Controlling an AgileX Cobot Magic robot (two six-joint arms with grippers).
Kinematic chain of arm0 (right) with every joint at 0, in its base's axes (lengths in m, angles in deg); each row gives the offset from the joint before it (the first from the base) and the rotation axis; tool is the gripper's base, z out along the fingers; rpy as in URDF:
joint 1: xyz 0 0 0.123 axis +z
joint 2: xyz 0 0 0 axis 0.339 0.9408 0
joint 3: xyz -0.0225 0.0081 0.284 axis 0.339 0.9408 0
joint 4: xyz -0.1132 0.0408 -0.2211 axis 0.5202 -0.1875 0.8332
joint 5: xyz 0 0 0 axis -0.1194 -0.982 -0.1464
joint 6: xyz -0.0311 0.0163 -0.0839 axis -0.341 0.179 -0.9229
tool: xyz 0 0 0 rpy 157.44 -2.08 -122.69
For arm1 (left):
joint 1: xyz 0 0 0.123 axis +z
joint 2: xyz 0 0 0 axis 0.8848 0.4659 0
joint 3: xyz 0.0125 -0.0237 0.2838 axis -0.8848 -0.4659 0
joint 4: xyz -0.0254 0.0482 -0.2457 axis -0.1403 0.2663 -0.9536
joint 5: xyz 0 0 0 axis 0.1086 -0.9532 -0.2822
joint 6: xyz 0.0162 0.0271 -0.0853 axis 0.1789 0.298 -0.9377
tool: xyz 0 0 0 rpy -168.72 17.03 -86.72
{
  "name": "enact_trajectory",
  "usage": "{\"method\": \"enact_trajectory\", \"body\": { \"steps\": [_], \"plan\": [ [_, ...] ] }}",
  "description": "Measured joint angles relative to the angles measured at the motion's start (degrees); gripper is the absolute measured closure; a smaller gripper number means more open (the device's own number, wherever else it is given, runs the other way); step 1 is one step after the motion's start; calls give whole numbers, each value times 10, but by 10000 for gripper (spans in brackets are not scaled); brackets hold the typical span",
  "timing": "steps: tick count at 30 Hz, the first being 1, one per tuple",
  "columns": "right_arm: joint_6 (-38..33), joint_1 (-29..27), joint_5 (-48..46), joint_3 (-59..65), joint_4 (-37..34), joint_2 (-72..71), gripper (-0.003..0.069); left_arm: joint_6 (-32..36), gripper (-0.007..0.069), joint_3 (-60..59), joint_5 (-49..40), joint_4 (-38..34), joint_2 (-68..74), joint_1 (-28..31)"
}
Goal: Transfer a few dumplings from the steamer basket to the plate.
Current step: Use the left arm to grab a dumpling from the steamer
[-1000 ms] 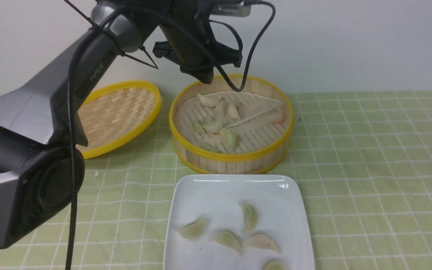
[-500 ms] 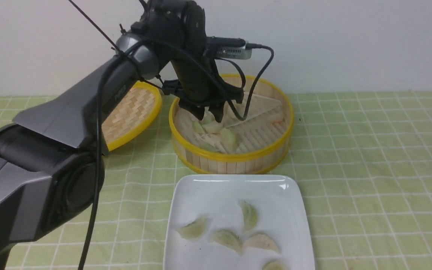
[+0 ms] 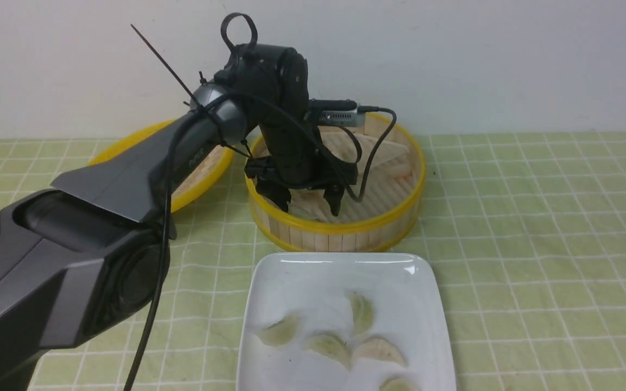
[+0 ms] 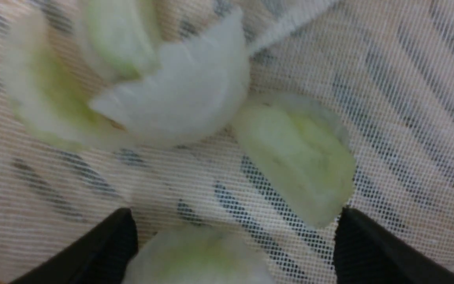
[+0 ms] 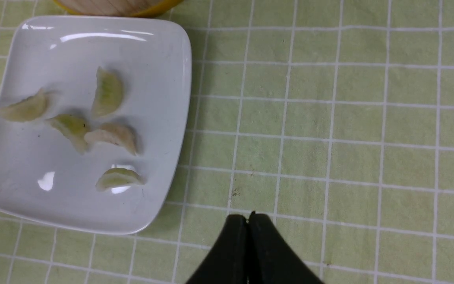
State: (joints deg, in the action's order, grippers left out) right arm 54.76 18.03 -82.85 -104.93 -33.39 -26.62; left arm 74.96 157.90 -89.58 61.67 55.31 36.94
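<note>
The steamer basket [image 3: 378, 225] stands behind the white plate [image 3: 302, 274]. My left gripper [image 3: 306, 202] is lowered inside the basket with its jaws wide open. In the left wrist view a pale green dumpling [image 4: 195, 256] lies between the two black fingertips [image 4: 112, 236], untouched, with more dumplings [image 4: 298, 157] on the cloth liner [image 4: 400, 118] beyond. Several dumplings [image 3: 329, 347] lie on the plate, also in the right wrist view [image 5: 108, 92]. My right gripper [image 5: 248, 216] is shut and empty above the cloth beside the plate [image 5: 164, 47].
The shallow woven lid [image 3: 193, 179] with a yellow rim leans behind my left arm, left of the basket. A green checked cloth [image 3: 536, 228] covers the table. A white wall runs along the back.
My left gripper came down from above the basket's far rim into the basket, towards its front, and now straddles a dumpling. The plate's dumplings have not moved.
</note>
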Motion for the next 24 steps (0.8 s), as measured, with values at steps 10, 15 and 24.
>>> {"method": "enact_trajectory", "body": {
  "steps": [10,15,24],
  "plan": [
    [-7,0,0,0,0,0,669,0,177,-9,4,20,0,-7],
    [-10,0,0,0,-1,0,669,16,491,-8,8,20,-1,-7],
    [-11,0,-1,0,-1,0,669,34,494,25,2,55,-21,-9]
  ]
}}
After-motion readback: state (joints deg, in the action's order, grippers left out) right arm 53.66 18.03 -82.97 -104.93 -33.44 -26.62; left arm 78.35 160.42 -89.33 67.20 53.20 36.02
